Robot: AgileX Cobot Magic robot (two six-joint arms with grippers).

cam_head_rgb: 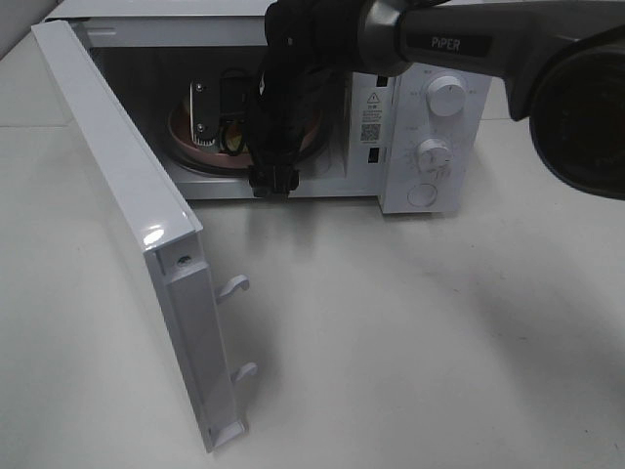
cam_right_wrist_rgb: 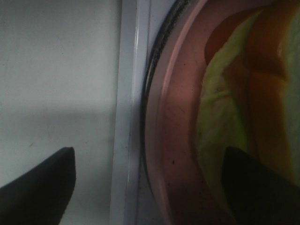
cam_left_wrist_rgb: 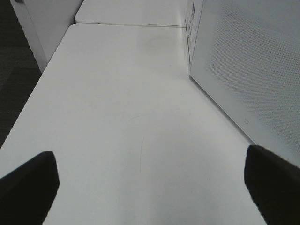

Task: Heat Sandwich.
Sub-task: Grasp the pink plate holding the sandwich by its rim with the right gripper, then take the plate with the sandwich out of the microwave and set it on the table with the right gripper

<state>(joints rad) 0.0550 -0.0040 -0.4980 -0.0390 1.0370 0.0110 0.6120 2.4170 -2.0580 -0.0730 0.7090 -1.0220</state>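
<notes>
The sandwich [cam_right_wrist_rgb: 234,117], with pale green lettuce at its edge, lies on the round pink plate [cam_right_wrist_rgb: 173,140] inside the open microwave [cam_head_rgb: 371,166]. In the high view the plate [cam_head_rgb: 190,147] shows partly behind my right arm, and the sandwich is mostly hidden. My right gripper [cam_right_wrist_rgb: 150,187] is inside the cavity and open. One finger [cam_right_wrist_rgb: 42,183] is outside the plate's rim and the other finger [cam_right_wrist_rgb: 258,183] is over the sandwich. My left gripper [cam_left_wrist_rgb: 150,187] is open over bare table beside the microwave door and holds nothing.
The white microwave door [cam_head_rgb: 117,166] swings out to the front left, with two latch hooks [cam_head_rgb: 234,285] on its edge. Two knobs [cam_head_rgb: 447,96] sit on the control panel at the right. My right arm [cam_head_rgb: 459,44] crosses above the microwave. White table [cam_head_rgb: 410,332] lies in front.
</notes>
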